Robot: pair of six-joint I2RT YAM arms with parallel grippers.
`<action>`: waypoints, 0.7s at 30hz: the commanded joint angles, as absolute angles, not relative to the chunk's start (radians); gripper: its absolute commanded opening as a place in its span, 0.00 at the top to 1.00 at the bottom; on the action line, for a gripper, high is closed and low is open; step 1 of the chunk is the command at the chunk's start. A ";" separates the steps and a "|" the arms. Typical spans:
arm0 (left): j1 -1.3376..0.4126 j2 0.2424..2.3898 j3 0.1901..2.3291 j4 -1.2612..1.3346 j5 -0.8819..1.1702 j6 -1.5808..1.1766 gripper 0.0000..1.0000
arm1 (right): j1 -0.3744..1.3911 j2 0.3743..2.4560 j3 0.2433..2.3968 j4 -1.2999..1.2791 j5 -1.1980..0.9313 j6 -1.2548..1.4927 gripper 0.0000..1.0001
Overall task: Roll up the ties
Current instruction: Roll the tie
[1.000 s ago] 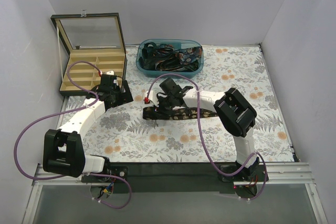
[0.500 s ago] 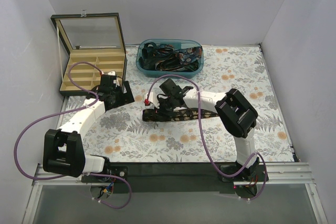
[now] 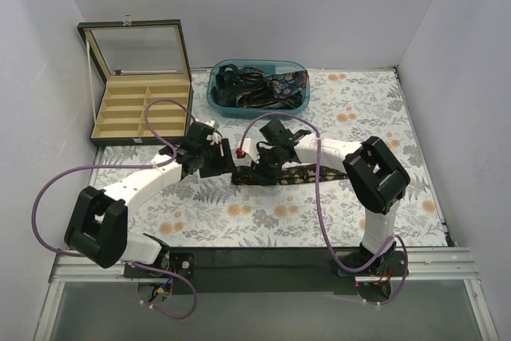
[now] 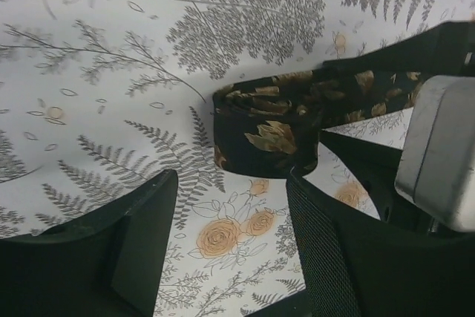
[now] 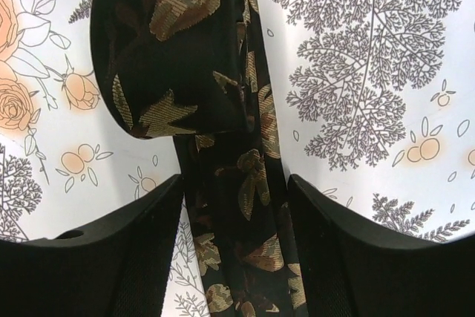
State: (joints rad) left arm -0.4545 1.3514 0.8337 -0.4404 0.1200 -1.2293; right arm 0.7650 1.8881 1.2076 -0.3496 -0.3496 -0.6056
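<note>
Top external view, from the left: an open compartment box (image 3: 136, 109) sits at the far left corner of the flowered worktop (image 3: 383, 117), and a blue bin (image 3: 211, 93) of more ties sits behind the middle. The left claw (image 3: 223, 163) reaches in from the left, low over the cloth. Its wrist camera shows the jaws apart with only bare worktop between them.

Just to its right begins the tie (image 3: 295, 173), dark with gold leaves. It lies flat, its long axis running left to right across the worktop. Its left end is wound up into a thick roll (image 4: 263, 131). That roll lies ahead of the left claw's gap, a little toward the right-hand finger, near but not touching.

The right claw (image 3: 265, 167) stands over the strip just right of the roll. Its wrist camera shows one finger on each side of the band's width. Whether they pinch the edges or merely straddle them, I cannot tell.

The left arm looks nearer the rolled end. The roll would likely have to travel rightward along the strip.
</note>
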 commanded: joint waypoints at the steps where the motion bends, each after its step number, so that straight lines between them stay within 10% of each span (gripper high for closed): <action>1: -0.515 1.396 0.873 -0.413 0.103 -1.287 0.44 | 0.762 1.868 1.181 -0.411 -0.328 -0.601 0.44; 21: -0.644 1.528 0.920 -0.360 0.018 -1.342 0.48 | 0.720 1.793 1.166 -0.403 -0.390 -0.583 0.27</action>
State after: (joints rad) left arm -0.6174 1.5154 0.9005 -0.3801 0.0185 -1.3437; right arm 0.7238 1.8542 1.1854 -0.4000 -0.3511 -0.5861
